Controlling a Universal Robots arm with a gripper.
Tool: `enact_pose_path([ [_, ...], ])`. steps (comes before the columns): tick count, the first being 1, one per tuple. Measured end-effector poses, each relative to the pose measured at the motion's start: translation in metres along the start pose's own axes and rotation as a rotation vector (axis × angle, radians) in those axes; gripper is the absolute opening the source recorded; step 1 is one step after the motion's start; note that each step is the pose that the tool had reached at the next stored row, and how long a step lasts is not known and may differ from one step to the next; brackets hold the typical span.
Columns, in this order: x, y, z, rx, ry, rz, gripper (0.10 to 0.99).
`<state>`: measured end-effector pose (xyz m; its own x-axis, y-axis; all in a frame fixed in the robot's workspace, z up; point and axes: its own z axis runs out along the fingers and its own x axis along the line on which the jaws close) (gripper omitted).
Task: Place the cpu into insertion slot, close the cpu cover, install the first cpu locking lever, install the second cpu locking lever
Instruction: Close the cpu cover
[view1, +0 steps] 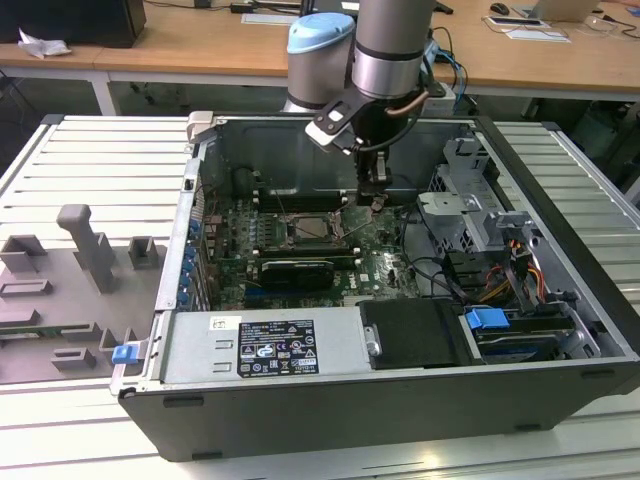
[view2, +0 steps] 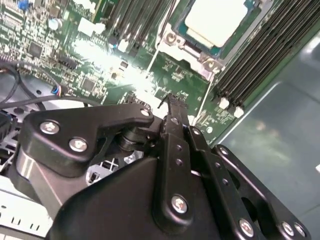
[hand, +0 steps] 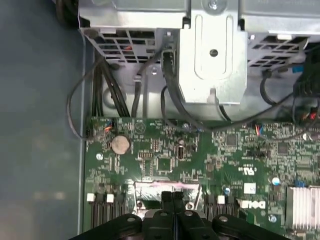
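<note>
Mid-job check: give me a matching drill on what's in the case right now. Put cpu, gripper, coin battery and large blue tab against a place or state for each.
Things:
1. cpu
2. gripper
3. coin battery
4. large blue tab

Descriptions:
A. round and silvery, sitting on the green board
B. pale top, lying in the insertion slot
C. by the bundled cables, at the exterior view's right
D. fingers shut, over the board near the socket

Pairs: 1-B, 2-D, 3-A, 4-C.
</note>
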<state>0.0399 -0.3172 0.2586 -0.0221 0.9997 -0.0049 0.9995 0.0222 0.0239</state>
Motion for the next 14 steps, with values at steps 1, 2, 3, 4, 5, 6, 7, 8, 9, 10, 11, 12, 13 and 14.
enact_pose_path([
  [1,0.0001,0.0015,0.0004,0.0,0.0001,-0.001,0.106],
  [2,0.0002,0.0032,0.0007,0.0,-0.0001,-0.003,0.106],
  [3,0.0004,0.0069,0.0014,0.0,0.0,-0.004,0.106],
  [4,0.0006,0.0084,0.0017,0.0,0.0,-0.005,0.106],
  [5,0.0007,0.0098,0.002,0.0,0.0,-0.005,0.106],
  [6,0.0032,0.0197,0.0042,0.0,0.0001,-0.009,0.106],
  [7,0.004,0.0235,0.0054,0.0,0.0001,-0.009,0.106],
  [8,0.0046,0.0282,0.0071,0.0,0.0001,-0.009,0.106],
  [9,0.0048,0.0299,0.0106,0.0,0.0,-0.009,0.106],
  [10,0.0048,0.0299,0.0133,0.001,0.0001,-0.009,0.106],
  [11,0.0047,0.0299,0.0144,0.005,0.0001,-0.009,0.106],
  [12,0.0046,0.029,0.0145,0.011,0.0001,-0.009,0.106],
  [13,0.0047,0.0272,0.0145,0.016,0.0006,-0.009,0.106],
  [14,0.0048,0.026,0.0145,0.019,0.0006,-0.009,0.106],
])
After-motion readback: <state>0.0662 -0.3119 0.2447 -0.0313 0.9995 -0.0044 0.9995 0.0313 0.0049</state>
